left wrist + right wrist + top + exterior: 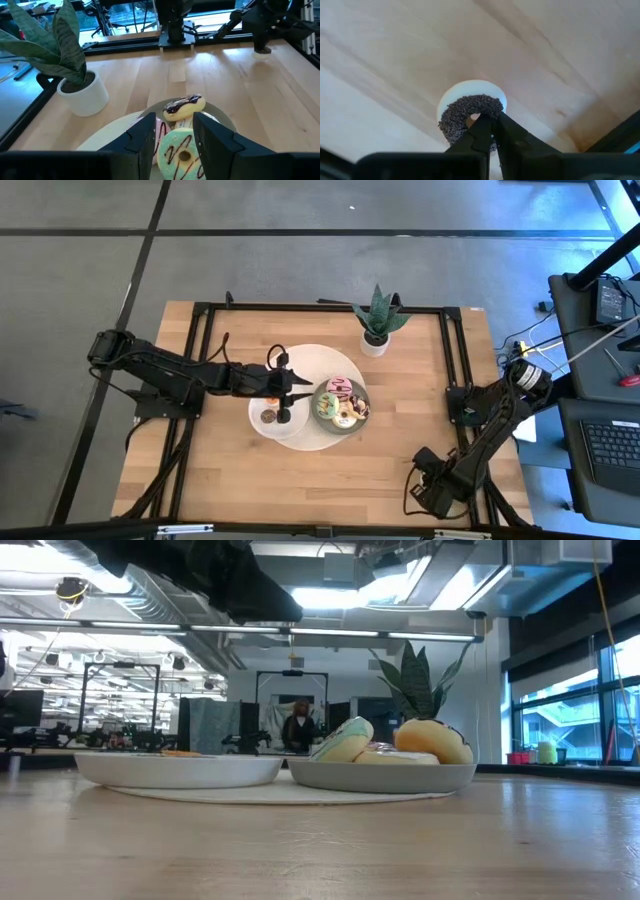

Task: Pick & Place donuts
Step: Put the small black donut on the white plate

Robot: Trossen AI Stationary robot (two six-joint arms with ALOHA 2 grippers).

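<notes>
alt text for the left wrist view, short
The left gripper, jaws open, points towards a grey plate of donuts, a green-iced donut between its jaws and a chocolate-iced one beyond. A potted plant stands on the wooden table.

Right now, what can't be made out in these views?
- High view: sprinkled donut in the right gripper is hidden under that arm.
- Low view: white plate's rim hides its contents.
- Left wrist view: green donut is cut off by the edge and the open left gripper.
- High view: grey plate's donuts too small to count.
</notes>
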